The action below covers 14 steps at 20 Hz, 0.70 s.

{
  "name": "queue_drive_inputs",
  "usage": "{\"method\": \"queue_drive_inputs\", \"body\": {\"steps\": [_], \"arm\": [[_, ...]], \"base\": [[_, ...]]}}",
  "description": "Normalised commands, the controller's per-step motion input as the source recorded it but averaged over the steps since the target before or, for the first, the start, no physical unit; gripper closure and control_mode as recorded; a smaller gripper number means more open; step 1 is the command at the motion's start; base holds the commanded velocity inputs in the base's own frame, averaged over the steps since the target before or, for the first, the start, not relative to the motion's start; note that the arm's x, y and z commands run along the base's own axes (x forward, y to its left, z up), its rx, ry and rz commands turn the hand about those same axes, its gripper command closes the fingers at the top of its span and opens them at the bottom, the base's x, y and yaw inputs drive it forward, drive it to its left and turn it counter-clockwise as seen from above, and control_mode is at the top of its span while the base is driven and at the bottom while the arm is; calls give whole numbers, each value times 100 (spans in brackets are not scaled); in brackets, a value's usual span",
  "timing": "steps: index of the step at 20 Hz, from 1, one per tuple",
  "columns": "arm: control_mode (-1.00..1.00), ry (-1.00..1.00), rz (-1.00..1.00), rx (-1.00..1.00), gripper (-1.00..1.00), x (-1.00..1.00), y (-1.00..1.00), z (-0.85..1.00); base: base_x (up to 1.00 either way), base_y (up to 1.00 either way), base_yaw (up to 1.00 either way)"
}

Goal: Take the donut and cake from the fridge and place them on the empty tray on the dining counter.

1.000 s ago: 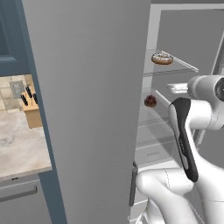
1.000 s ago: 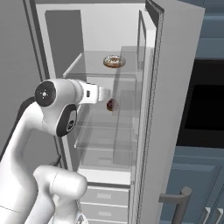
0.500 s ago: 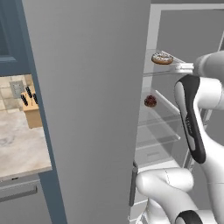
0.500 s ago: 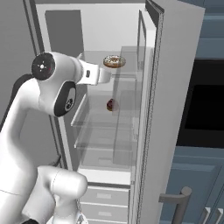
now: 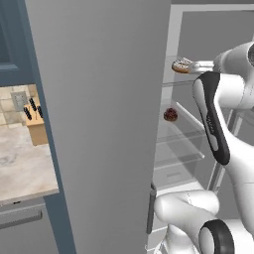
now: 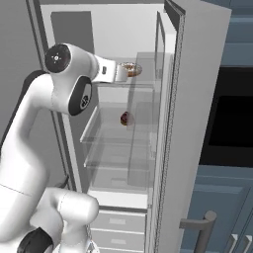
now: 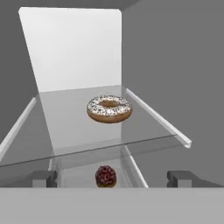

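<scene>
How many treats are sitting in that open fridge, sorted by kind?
Donut, iced and speckled, on the upper glass shelf: 1
Cake, dark and round, on the shelf below: 1
Total: 2

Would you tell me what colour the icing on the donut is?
Whitish with dark speckles, over a tan body; the donut shows best in the hand view.

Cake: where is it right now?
The cake sits in the open fridge on a glass shelf one level below the donut; in the hand view it shows below the upper shelf's front edge, between the open gripper's fingertips.
</scene>
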Motion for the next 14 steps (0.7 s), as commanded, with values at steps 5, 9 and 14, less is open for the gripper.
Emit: {"method": "queue_drive_inputs", "body": {"steps": [5,9,14], "arm": [[-100,1,5,0,-100,41,0,0],[-100,13,13,0,-100,34,0,0],[-100,5,2,0,-100,40,0,0]], "base": [[0,0,0],[0,0,0],[0,0,0]]}}
